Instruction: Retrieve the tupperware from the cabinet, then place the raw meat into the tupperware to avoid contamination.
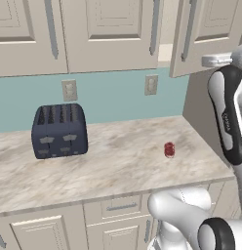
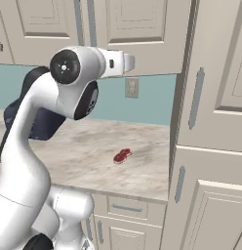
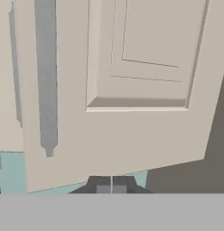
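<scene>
Left base view: the raw meat (image 1: 169, 149) lies on the marble counter (image 1: 108, 166) at centre right of the frame, well apart from the dark blue toaster (image 1: 59, 130) at left. The cabinet (image 1: 108, 34) runs along the top; its rightmost door (image 1: 203, 34) at upper right stands swung partly open.

Right base view: the raw meat (image 2: 122, 156) sits mid-frame on the counter, right of the white arm (image 2: 40, 146).

Hand view: the gripper (image 3: 111, 186) at bottom centre has its fingertips pressed together, holding nothing. Just above them hangs the cabinet door's lower edge, its grey bar handle (image 3: 46, 76) at the frame's left.
</scene>
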